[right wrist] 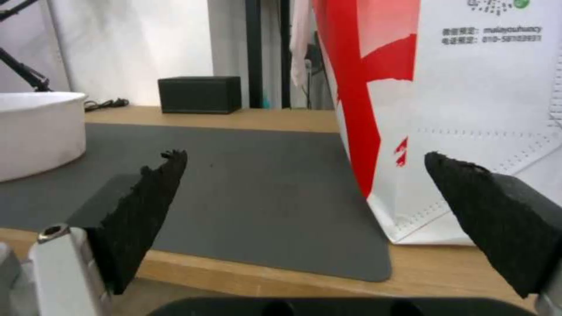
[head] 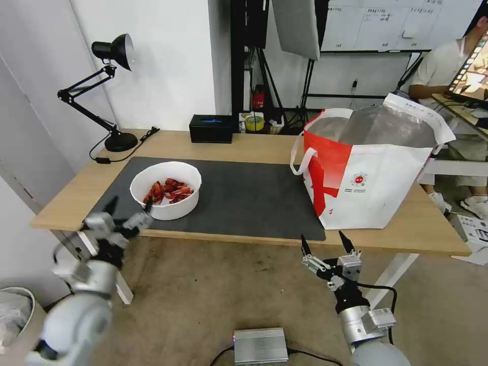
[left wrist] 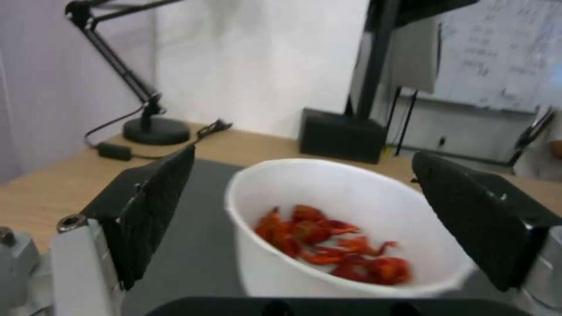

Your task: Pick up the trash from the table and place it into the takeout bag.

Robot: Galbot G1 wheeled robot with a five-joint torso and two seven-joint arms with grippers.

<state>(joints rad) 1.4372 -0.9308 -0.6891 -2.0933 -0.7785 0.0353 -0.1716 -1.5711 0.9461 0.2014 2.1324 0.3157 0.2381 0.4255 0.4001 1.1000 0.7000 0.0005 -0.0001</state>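
White walls and a whiteboard back the light wood worktop [head: 244,147] I am looking down on, and a dark grey mat [head: 254,198] covers most of its middle. Biggest thing on it is the takeout bag [head: 371,173], standing upright on the right side with one corner on the mat's edge. Its mouth gapes open and I see silver foil lining inside. It is white with red panels and white strap handles, and carries a small round red logo; in the right wrist view I can read "malayouhuncy" and a number beginning "010-" printed beneath it. On the left part of the mat sits the white round bowl [head: 166,189], upright, with red crayfish shells [head: 169,191] lying in its bottom. Behind, at the back edge, a black tissue box [head: 211,128] rests near the middle, and a black desk lamp [head: 109,91] stands at the far left corner.

My left end effector [head: 128,212] hovers at the front edge, right before the bowl, its jaws spread wide; from its wrist camera the bowl lies between the two pads without touching them. My right end effector [head: 325,243] hovers just in front of the front edge, near the bag's lower corner, jaws likewise spread and holding nothing.
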